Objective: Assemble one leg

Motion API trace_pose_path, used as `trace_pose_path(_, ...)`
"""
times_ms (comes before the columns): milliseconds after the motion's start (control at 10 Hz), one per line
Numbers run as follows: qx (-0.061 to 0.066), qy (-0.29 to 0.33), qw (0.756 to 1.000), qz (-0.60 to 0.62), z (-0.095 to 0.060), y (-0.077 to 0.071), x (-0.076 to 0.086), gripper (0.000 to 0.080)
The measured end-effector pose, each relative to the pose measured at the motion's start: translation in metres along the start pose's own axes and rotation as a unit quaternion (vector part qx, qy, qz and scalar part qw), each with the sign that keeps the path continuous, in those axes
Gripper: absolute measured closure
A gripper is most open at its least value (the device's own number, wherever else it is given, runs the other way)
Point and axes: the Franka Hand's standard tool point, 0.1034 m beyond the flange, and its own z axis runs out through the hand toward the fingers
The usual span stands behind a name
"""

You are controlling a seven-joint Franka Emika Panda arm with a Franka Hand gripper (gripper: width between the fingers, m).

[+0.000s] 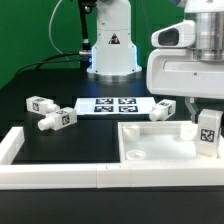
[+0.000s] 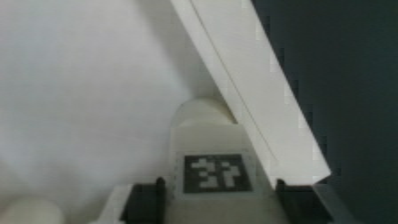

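Observation:
My gripper [image 1: 208, 128] is shut on a white leg [image 1: 208, 135] with a black-and-white tag, holding it upright over the right part of the white square tabletop [image 1: 150, 150]. In the wrist view the leg [image 2: 214, 150] sits between my dark fingers [image 2: 153, 200], its rounded end pointing at the tabletop's inner surface [image 2: 89, 90] beside the raised rim [image 2: 249, 90]. Three more legs lie on the black table: one at the exterior view's left [image 1: 40, 105], one near it [image 1: 57, 121], and one beside the tabletop [image 1: 163, 109].
The marker board [image 1: 110, 104] lies behind the tabletop. A white wall [image 1: 50, 170] edges the table's front and left. The robot base [image 1: 112, 50] stands at the back. A green backdrop is behind.

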Motion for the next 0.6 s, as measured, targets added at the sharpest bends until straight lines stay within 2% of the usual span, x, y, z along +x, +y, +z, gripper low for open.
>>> trace_pose_path(100,-0.007,0.006,0.998,0.06,0.0005,-0.0015,-0.0024,0.0514)
trace_pose_path(200,-0.008,0.011,0.993,0.119,0.0006,-0.0027,-0.0042,0.0514)
trace_pose_path(400,-0.01,0.015,0.961,0.275,0.0004,-0.0038,-0.0067,0.0514)
trace_pose_path(500,0.001,0.008,0.934,0.358,0.0009,-0.0045,-0.0051,0.0514)
trace_pose_path(600,0.024,0.005,0.895,0.446,0.0009,-0.0062,0.0002,0.0514)
